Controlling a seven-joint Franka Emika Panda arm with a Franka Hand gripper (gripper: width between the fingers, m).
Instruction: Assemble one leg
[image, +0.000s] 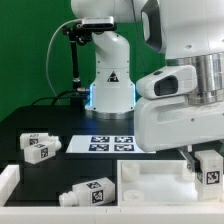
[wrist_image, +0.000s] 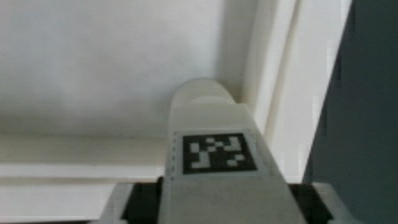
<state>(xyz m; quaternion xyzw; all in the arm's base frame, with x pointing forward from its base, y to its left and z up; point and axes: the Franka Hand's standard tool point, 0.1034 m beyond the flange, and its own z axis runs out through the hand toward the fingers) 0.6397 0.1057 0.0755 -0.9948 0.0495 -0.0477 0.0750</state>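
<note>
My gripper (image: 206, 172) is shut on a white leg (image: 209, 167) with a black-and-white tag, at the exterior view's right. It holds the leg just above the right end of the large white tray-like part (image: 150, 184). In the wrist view the leg (wrist_image: 214, 135) sticks out from between the gripper (wrist_image: 219, 203) fingers (wrist_image: 143, 202). Its rounded tip points at an inner corner of the tray-like part (wrist_image: 107, 80). I cannot tell whether the tip touches it. Three more legs lie at the left, two (image: 38, 148) further back and one (image: 90, 192) at the front.
The marker board (image: 110, 143) lies in the middle of the black table before the robot base (image: 110, 85). A white rim (image: 8, 180) runs along the front left. A green screen is behind.
</note>
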